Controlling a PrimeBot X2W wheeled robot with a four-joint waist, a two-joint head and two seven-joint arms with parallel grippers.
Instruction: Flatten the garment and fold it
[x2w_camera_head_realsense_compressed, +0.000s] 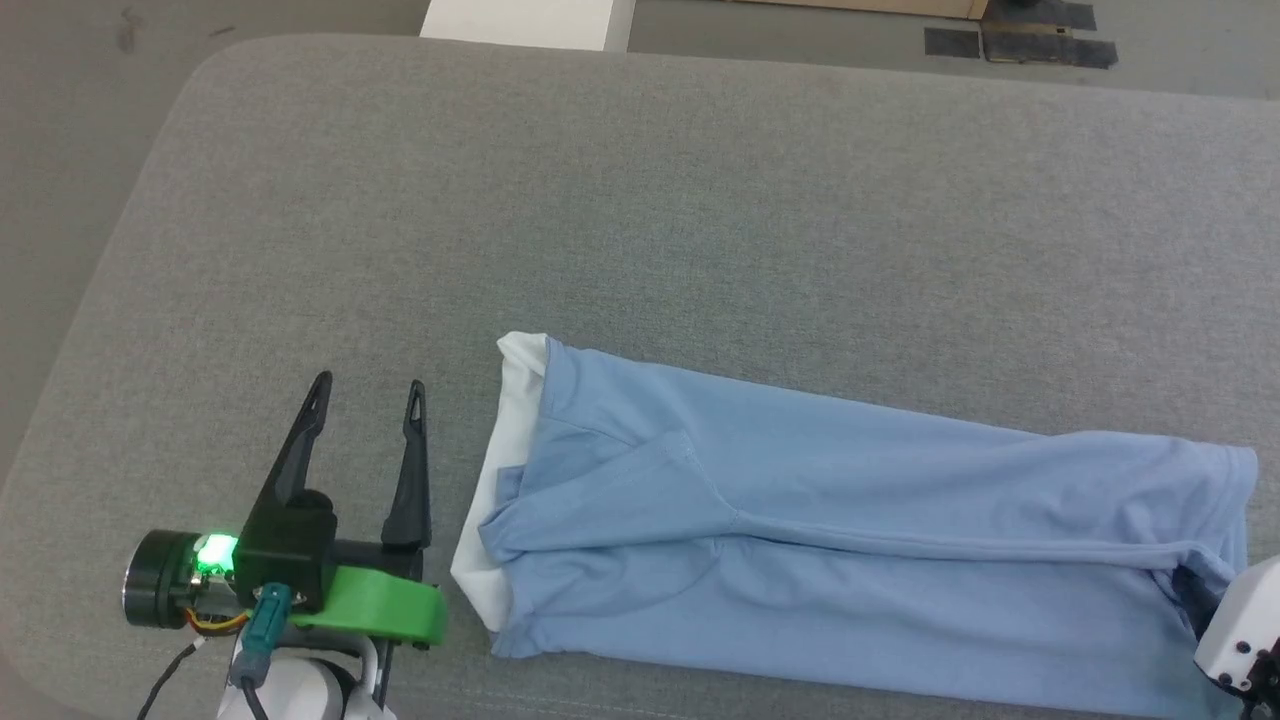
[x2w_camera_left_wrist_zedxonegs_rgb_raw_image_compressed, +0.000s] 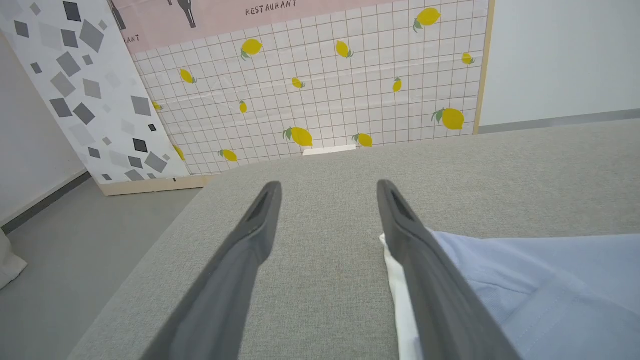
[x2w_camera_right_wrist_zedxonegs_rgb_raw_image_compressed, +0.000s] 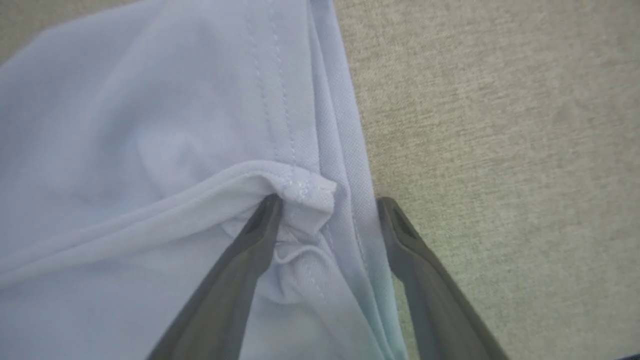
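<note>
While the left gripper (x2w_camera_head_realsense_compressed: 368, 386) hangs with fingers spread and empty, the white collar (x2w_camera_head_realsense_compressed: 505, 420) lies just outside one finger, not between them. Closing here would likely catch nothing, or snag only the collar's top layer and drag the long-folded garment (x2w_camera_head_realsense_compressed: 850, 500) askew on the grey table (x2w_camera_head_realsense_compressed: 640, 200). At the hem (x2w_camera_right_wrist_zedxonegs_rgb_raw_image_compressed: 345, 150), the right gripper (x2w_camera_right_wrist_zedxonegs_rgb_raw_image_compressed: 328, 200) is parted too, gripping nothing. One finger noses a puckered fold and the other rests on bare padding (a pinch might gather one layer only). Writing: "RESTAURANT" on the pink panel (x2w_camera_left_wrist_zedxonegs_rgb_raw_image_compressed: 270, 10) — far beyond the left fingertips.
</note>
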